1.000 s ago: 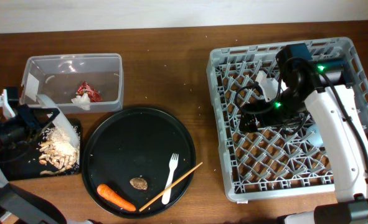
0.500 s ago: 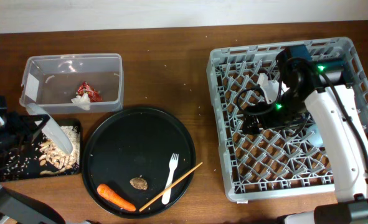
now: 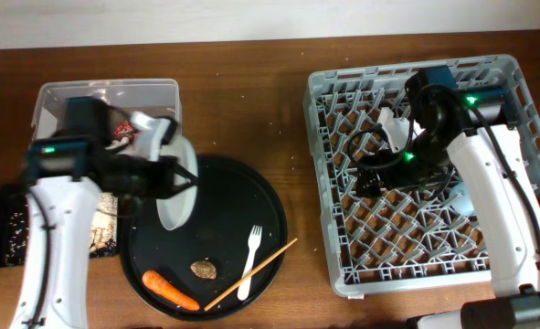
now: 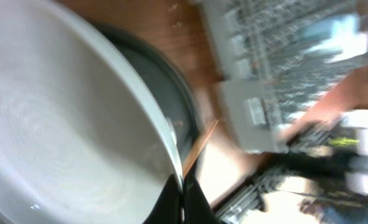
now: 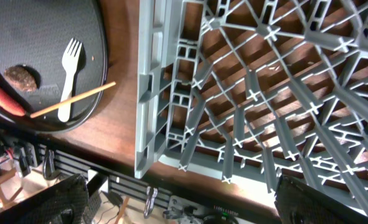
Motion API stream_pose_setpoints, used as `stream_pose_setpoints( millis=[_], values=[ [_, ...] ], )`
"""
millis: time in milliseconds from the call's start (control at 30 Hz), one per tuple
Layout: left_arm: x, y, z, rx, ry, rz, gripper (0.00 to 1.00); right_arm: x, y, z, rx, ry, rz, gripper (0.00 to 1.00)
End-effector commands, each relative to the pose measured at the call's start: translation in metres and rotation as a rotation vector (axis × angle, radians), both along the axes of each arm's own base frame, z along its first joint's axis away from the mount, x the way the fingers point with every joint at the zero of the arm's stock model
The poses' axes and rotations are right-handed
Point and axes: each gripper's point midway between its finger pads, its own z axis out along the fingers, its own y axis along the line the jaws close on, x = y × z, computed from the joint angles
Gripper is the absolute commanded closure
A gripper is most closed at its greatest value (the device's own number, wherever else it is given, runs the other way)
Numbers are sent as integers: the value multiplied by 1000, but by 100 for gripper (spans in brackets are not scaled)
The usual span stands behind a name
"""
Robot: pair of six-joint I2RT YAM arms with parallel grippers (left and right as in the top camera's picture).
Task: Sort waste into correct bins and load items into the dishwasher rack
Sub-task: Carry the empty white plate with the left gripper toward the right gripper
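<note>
Right of a large round black tray (image 3: 228, 206) stands a large square grey plastic rack (image 3: 388, 238); behind-left, a clear plastic rectangular tub (image 3: 142, 96); left, a shallow black rectangular tray (image 3: 5, 239). On the round tray's front lie an orange carrot (image 3: 169, 290), small brown lump (image 3: 204, 269), white plastic fork (image 3: 250, 258).

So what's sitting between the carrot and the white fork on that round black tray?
A small brown lump, seen in the overhead view; a thin wooden stick crosses the fork at its handle.

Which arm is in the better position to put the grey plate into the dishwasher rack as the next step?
Left. Its end effector grips the plate by the rim, above the round black tray. The right arm hangs over the dishwasher rack but holds no plate.
</note>
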Motion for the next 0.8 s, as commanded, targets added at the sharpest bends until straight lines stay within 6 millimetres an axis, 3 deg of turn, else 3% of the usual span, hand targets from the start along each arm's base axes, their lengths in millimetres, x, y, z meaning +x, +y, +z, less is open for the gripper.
stream_pose_setpoints(
  millis=[0, 200, 300, 467, 567, 600, 700, 733, 767],
  values=[
    [3, -21, -47, 306, 48, 37, 99, -1, -1, 0, -8, -4, 12, 1],
    [4, -61, -122, 433, 129, -17, 99, -1, -1, 0, -8, -3, 12, 2],
    [1, -67, -144, 460, 180, -49, 98, -1, -1, 0, -8, -3, 12, 2],
    [0, -66, -154, 474, 209, -54, 71, -1, -1, 0, -8, -3, 12, 2],
    [0, -64, -149, 473, 212, -46, 71, -1, -1, 0, -8, -2, 12, 1],
    [3, -58, -141, 476, 207, -28, 71, -2, -1, 0, -8, 0, 12, 2],
    [9, -1, -108, 581, 175, 151, 69, -2, -1, 0, -8, 0, 11, 2],
    [5, 35, -93, 655, 171, 265, 69, -2, -1, 0, -8, -1, 11, 2],
    [-5, 90, -74, 763, 191, 501, 62, 0, 0, 0, -4, -7, 10, 2]
  ],
)
